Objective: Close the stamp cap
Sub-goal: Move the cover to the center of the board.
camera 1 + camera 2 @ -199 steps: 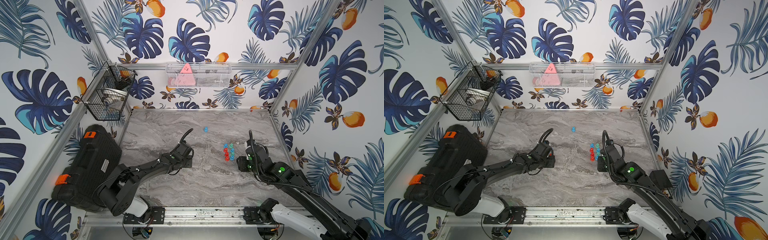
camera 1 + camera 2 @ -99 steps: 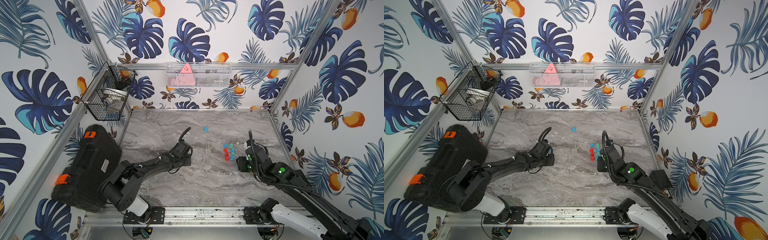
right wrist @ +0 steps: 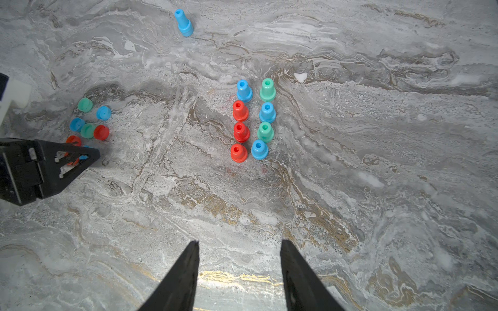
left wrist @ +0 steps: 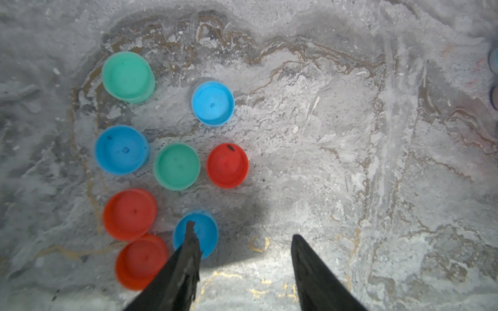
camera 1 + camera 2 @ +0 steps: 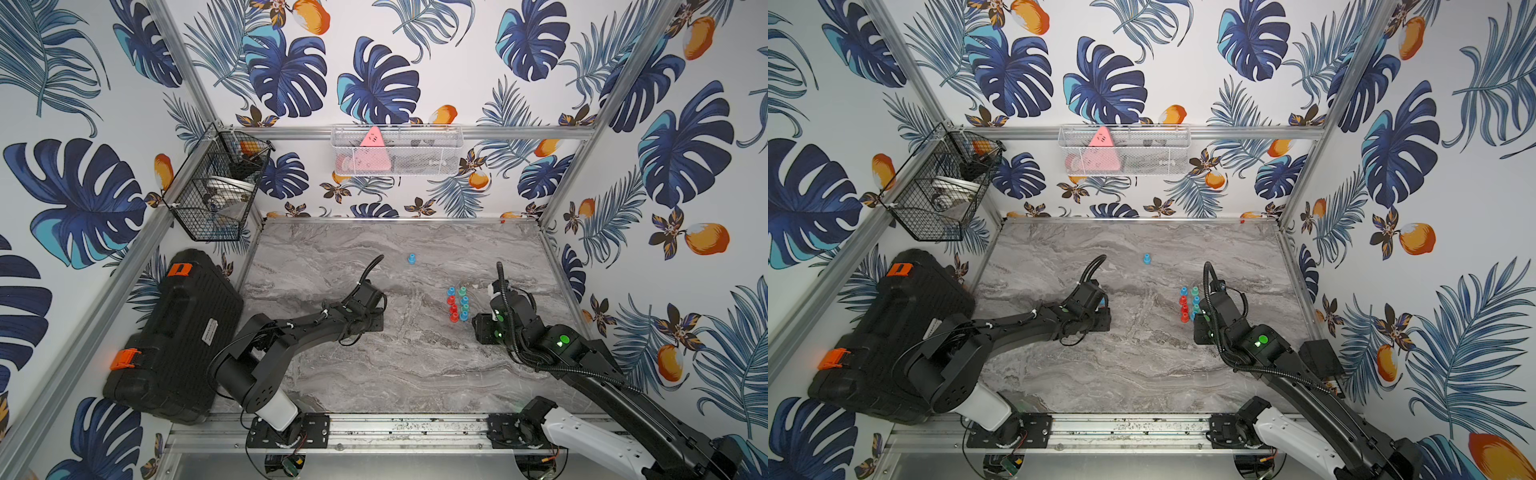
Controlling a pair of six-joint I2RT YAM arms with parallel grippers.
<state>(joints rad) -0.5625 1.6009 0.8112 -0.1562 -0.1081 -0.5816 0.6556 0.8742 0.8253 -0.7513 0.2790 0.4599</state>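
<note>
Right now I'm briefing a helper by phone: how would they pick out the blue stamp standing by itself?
On the grey marble table, find the two-row cluster of red, blue and green stamps. Farther toward the back wall stands the lone blue stamp, upright. Unlike the clustered ones, it has no neighbour beside it.

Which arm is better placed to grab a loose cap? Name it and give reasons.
Left. The left pincer, open, hangs directly above the loose caps, partly over a blue cap. The right pincer, also open, hovers near the uncapped stamps, apart from the caps.
</note>
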